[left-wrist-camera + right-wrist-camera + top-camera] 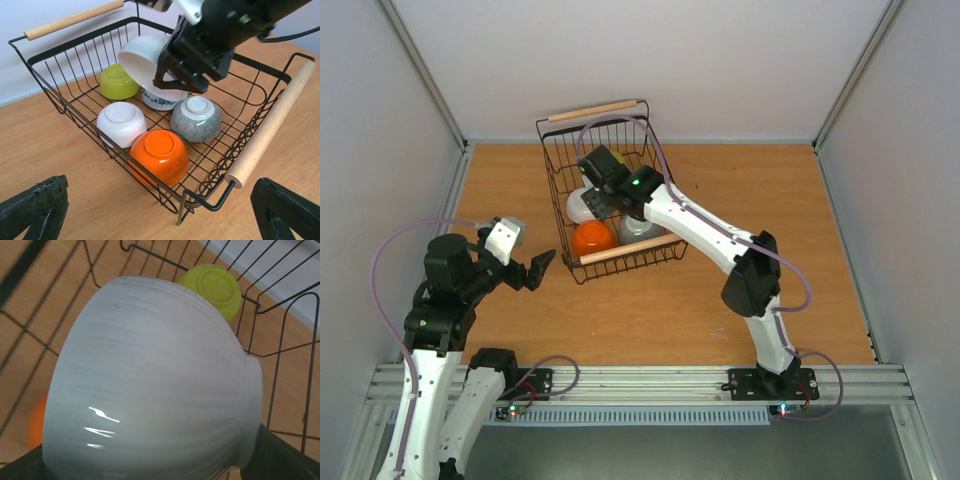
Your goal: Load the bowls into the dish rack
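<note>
The black wire dish rack (554, 185) stands at the table's far middle. In it, upside down, lie a yellow-green bowl (118, 81), a plain white bowl (121, 122), an orange bowl (160, 155), a grey speckled bowl (196, 119) and a blue-and-white bowl (160, 99). My right gripper (605, 195) is shut on a second white bowl (142, 57), held tilted above the blue-and-white one; this bowl (150, 380) fills the right wrist view. My left gripper (542, 268) hangs open and holds nothing, just outside the rack's near left corner.
The rack's wooden handles lie at its far end (592, 110) and near end (630, 252). The right arm (710, 235) reaches over the right side into the rack. Grey walls close off both sides and the back of the wooden table (770, 200).
</note>
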Tool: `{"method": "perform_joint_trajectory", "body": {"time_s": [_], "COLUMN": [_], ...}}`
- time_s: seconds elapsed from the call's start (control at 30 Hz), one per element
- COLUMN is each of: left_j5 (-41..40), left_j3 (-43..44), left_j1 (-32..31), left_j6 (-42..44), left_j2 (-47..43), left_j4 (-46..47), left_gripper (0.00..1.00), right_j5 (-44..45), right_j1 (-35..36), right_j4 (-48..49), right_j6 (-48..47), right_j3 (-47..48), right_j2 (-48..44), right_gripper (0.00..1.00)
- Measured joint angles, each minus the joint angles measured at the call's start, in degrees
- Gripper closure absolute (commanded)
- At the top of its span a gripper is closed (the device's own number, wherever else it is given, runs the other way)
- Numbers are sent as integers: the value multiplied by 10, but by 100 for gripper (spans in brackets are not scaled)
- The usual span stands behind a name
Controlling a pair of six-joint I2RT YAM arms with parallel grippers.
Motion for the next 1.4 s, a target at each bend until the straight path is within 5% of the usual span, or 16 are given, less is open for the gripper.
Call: {"method": "perform_joint_trajectory", "body": {"time_s": [0.57,1.4], "left_j5": [10,17], "left_j3": [-3,-3], "left_j1": [2,2], "left_j6": [0,0], "left_j2": [1,5], "left_j4": [0,0], "left_gripper": [1,1], "right_j5": [48,192], "right_j1": [-36,-14], "right_j4": [-34,17], "right_j6": [-83,-213], "right_j3": [68,65], "right_j2": [135,185], "right_gripper": [99,95]}}
